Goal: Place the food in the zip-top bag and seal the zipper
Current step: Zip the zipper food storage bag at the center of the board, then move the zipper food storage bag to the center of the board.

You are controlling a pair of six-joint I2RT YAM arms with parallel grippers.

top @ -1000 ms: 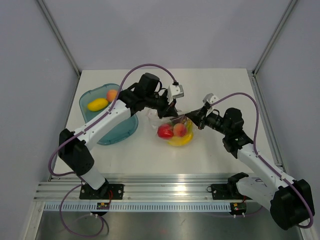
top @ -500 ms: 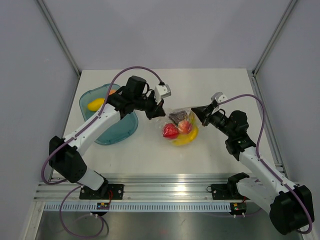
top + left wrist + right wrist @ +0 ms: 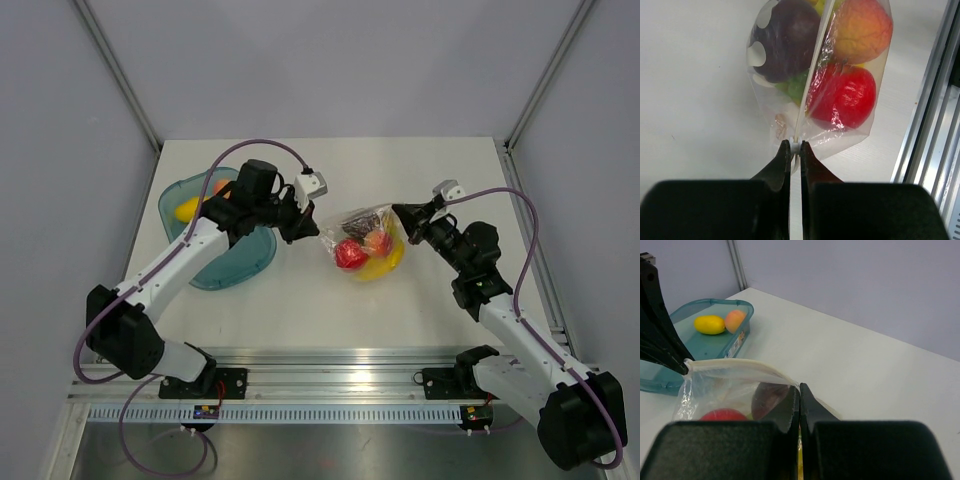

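The zip-top bag (image 3: 366, 246) hangs stretched between both grippers above the table. Inside it I see a red apple (image 3: 350, 254), a peach (image 3: 378, 241), a dark plum (image 3: 360, 222) and a banana bunch (image 3: 386, 263). My left gripper (image 3: 313, 229) is shut on the left end of the zipper (image 3: 810, 75). The left wrist view also shows green grapes (image 3: 797, 85) through the bag (image 3: 865, 125). My right gripper (image 3: 400, 214) is shut on the right end of the bag's mouth (image 3: 735, 363). A yellow lemon-like piece (image 3: 709, 324) and a second peach (image 3: 734, 320) lie in the tray.
The teal tray (image 3: 240, 262) stands at the left, partly under my left arm; its rim (image 3: 705, 302) shows in the right wrist view. Metal frame posts rise at both back corners. An aluminium rail (image 3: 330, 385) runs along the near edge.
My left gripper has drawn leftward along the bag's mouth while the right gripper moved right and back. The bag has shifted slightly right and now hangs taut between them.
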